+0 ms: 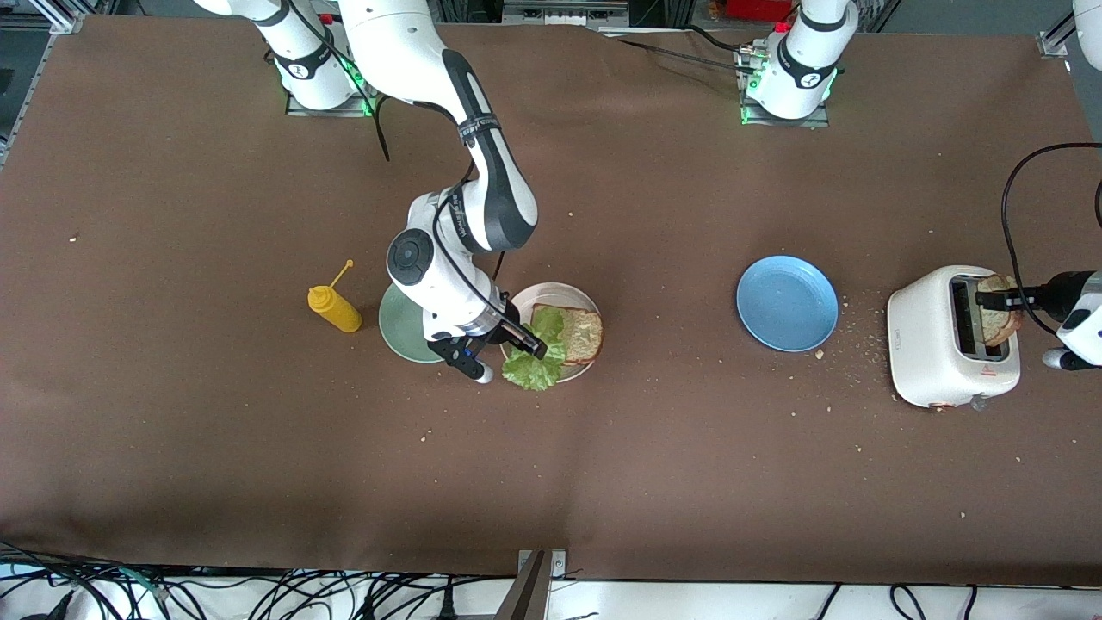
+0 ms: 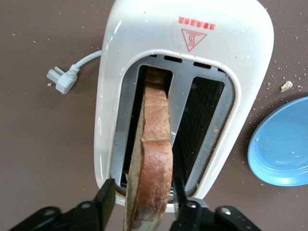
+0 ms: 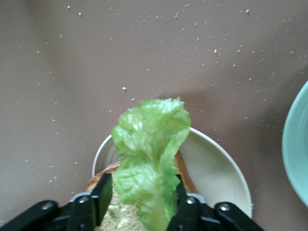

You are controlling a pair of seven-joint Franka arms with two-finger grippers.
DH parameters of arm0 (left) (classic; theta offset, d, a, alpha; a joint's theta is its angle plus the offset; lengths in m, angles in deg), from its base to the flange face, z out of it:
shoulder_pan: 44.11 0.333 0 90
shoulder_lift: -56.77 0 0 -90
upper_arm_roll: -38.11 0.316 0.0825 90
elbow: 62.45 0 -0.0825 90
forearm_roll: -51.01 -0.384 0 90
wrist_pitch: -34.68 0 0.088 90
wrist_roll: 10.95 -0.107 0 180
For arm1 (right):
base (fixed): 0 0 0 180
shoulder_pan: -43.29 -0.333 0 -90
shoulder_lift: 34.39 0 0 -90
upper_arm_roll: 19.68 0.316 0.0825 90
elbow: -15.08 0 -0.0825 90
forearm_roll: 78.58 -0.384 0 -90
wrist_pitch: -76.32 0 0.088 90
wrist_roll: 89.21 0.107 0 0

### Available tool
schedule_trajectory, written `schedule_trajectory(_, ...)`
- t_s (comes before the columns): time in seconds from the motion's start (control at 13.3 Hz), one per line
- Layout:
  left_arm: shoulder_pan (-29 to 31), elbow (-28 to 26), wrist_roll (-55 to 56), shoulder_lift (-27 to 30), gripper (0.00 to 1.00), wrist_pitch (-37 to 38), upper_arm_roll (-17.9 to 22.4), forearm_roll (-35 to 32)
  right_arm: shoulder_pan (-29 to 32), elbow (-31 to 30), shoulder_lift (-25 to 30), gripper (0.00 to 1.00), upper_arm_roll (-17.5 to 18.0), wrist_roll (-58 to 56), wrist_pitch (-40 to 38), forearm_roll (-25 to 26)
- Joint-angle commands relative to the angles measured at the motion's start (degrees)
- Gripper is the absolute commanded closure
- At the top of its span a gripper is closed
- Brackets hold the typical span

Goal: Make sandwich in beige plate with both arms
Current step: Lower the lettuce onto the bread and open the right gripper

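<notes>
The beige plate [image 1: 551, 289] [image 3: 216, 163] holds one brown bread slice [image 1: 584, 334] [image 3: 107, 217]. A ruffled green lettuce leaf [image 1: 538, 362] [image 3: 149, 154] lies across that slice and hangs over the plate's rim toward the front camera. My right gripper [image 1: 508, 353] [image 3: 139, 202] is low over the plate, open, with the leaf between its spread fingers. A second bread slice [image 1: 999, 323] [image 2: 154, 139] stands in one slot of the white toaster [image 1: 934, 344] [image 2: 192, 48]. My left gripper [image 1: 1003, 303] [image 2: 142, 202] straddles it, open: one finger touches the crust, the other stands slightly off.
A mint-green plate [image 1: 400, 331] [image 3: 298, 154] sits near the beige plate on the right arm's side, with a yellow mustard bottle [image 1: 334, 310] beside it. A blue plate [image 1: 786, 303] [image 2: 284, 144] sits next to the toaster. Crumbs dot the brown cloth. The toaster's plug [image 2: 60, 79] lies loose.
</notes>
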Motion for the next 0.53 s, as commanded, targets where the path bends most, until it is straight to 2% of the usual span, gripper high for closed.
schedule_trajectory(0.0,-0.39,0.05,-2.77,0.44,1.00,0.99,-0.35,-4.71,0.07,0.34,2.31,0.00,-1.33,-0.58,-6.12,6.24)
schedule_trajectory(0.23,-0.74,1.01,-2.68,0.79,1.00,1.08,-0.35,-4.90,0.07,0.52,5.91,0.00,-5.72,-3.19,-16.22,12.31)
schedule_trajectory(0.45,-1.09,6.79,-2.42,1.32,1.00,5.62,-0.87,-4.98,-0.02,0.60,9.86,0.00,-12.04,-12.32,-25.72,15.13)
